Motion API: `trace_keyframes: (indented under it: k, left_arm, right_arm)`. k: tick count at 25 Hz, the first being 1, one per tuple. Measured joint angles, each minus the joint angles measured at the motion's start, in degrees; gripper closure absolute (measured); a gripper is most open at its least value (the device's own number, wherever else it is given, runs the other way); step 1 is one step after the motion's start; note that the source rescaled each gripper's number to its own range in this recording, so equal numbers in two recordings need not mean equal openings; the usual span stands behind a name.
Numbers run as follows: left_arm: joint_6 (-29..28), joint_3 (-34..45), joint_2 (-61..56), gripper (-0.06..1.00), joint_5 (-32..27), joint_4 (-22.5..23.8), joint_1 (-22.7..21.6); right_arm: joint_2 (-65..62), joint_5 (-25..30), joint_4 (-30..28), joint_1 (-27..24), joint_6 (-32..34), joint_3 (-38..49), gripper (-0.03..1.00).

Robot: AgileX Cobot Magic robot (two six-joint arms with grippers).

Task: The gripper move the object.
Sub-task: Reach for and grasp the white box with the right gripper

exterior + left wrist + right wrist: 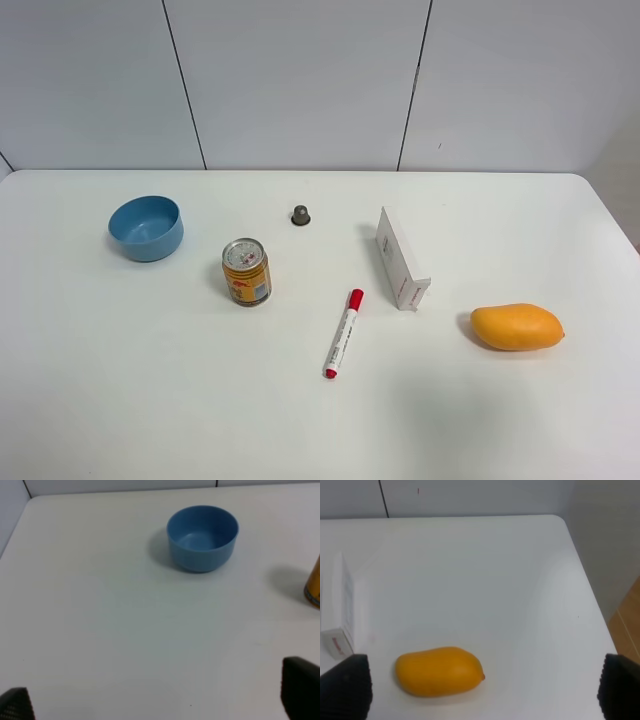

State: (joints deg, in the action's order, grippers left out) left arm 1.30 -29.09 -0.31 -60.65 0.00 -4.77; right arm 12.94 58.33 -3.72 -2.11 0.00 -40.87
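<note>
Cardboard, white and matte, seems to be what the carton (402, 258) is made of. It is a long rectangular box with crisp edges, lying just right of centre in my overhead frame. It runs from upper left to lower right, with small red print on the end nearer the bottom. Nothing touches it.

On my right wrist feed the right gripper (482, 690) has its jaws spread wide, with the mango on the table visible between them. Its black fingers (347, 685) look ribbed. The left gripper (157, 700) is likewise spread wide and holds nothing. Neither arm shows in the overhead frame.

The table (150, 400) is smooth, white and faintly glossy. At lower right of the carton, apart from it, lies a plump orange-yellow mango (517, 326) with smooth skin. At lower centre a slim white marker (343, 333) with a red cap lies at a slant. Left of it stands a short metal can (246, 271) with a silver lid and a yellow-orange label. A round blue bowl (146, 227), matte and plastic-looking, sits at left. A small grey domed piece (300, 215) sits above centre.
</note>
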Motion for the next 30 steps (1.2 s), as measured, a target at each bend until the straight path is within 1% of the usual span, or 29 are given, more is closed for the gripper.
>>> trace_keyframes:
  k: [3, 8, 11, 13, 18, 20, 23, 25, 27, 30]
  left_arm:
    - [0.0, 0.0, 0.0, -0.06, 0.0, 0.0, 0.0]
    - [0.0, 0.0, 0.0, -0.06, 0.0, 0.0, 0.0]
    - [0.0, 0.0, 0.0, -0.06, 0.0, 0.0, 0.0]
    - [0.0, 0.0, 0.0, -0.06, 0.0, 0.0, 0.0]
    - [0.0, 0.0, 0.0, -0.06, 0.0, 0.0, 0.0]
    - [0.0, 0.0, 0.0, -0.06, 0.0, 0.0, 0.0]
    - [0.0, 0.0, 0.0, -0.06, 0.0, 0.0, 0.0]
    - [0.0, 0.0, 0.0, -0.06, 0.0, 0.0, 0.0]
    - [0.0, 0.0, 0.0, -0.06, 0.0, 0.0, 0.0]
    - [0.0, 0.0, 0.0, -0.06, 0.0, 0.0, 0.0]
  right_arm:
    - [9.2, 0.0, 0.7, 0.0, 0.0, -6.2, 0.1]
    - [25.8, 0.0, 5.1, -0.1, -0.5, -16.7, 0.1]
    - [35.7, 0.9, 6.5, -0.1, -0.9, -22.6, 0.1]
    - [42.3, 1.8, 6.7, -0.1, -1.4, -25.9, 0.1]
    - [56.6, 1.7, 6.5, 0.7, -2.4, -32.6, 0.1]
    - [61.7, 1.7, 6.2, 3.0, -2.5, -34.5, 0.1]
    - [67.8, 1.4, 6.0, 8.8, -1.8, -37.2, 0.1]
    - [71.3, 0.1, 4.6, 13.0, 0.6, -38.5, 0.1]
    - [75.0, -1.3, 3.2, 16.2, 3.8, -38.9, 0.1]
    - [80.1, -3.2, 2.1, 19.8, 7.4, -38.9, 0.1]
